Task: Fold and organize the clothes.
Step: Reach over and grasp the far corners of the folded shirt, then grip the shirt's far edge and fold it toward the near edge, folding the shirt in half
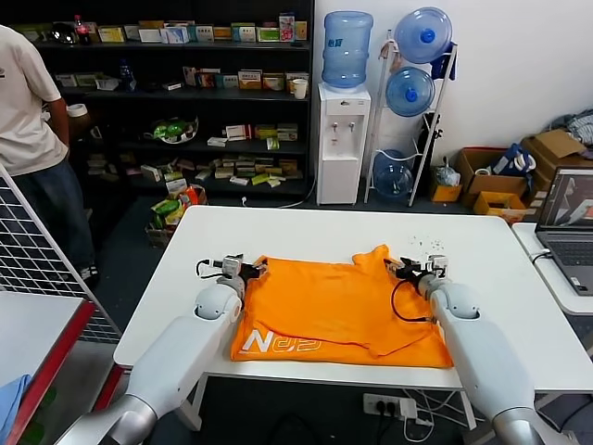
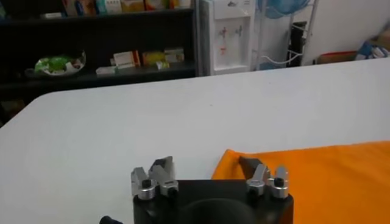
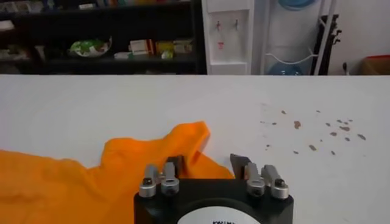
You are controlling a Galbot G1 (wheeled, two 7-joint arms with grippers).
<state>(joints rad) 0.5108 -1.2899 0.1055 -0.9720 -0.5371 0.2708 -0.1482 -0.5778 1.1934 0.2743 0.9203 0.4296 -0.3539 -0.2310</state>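
Note:
The clothes are one orange T-shirt lying partly folded on the white table, with white lettering near the front left edge. My left gripper is low at the shirt's far left corner. In the left wrist view that gripper stands open, and the orange corner reaches in beside one finger. My right gripper is at the far right corner, by a raised sleeve. In the right wrist view it is open, with a fold of the shirt between its fingers.
A laptop sits on a side table to the right. A wire rack and a person are at the left, with a light blue cloth below. Brown specks dot the table's far right. Shelves and a water dispenser stand behind.

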